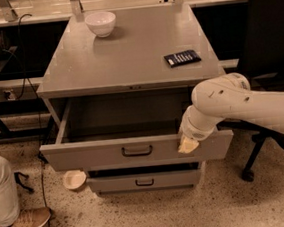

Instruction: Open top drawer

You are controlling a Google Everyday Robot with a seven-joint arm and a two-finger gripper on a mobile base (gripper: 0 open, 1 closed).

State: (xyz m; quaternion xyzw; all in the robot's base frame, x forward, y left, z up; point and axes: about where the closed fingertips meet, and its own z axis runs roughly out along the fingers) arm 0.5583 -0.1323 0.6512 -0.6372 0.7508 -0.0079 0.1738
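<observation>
Reading this as the pull still going, near its end: top drawer [86, 158] sits well out. Gripper [187, 143] on its front, 3 o'clock of handle [137, 150]; grip state can't tell. Next: disengage, back off.

On cabinet top [136, 55] a bowl [100, 23], below it top drawer [86, 156] out, tool [187, 144] at its front right
</observation>
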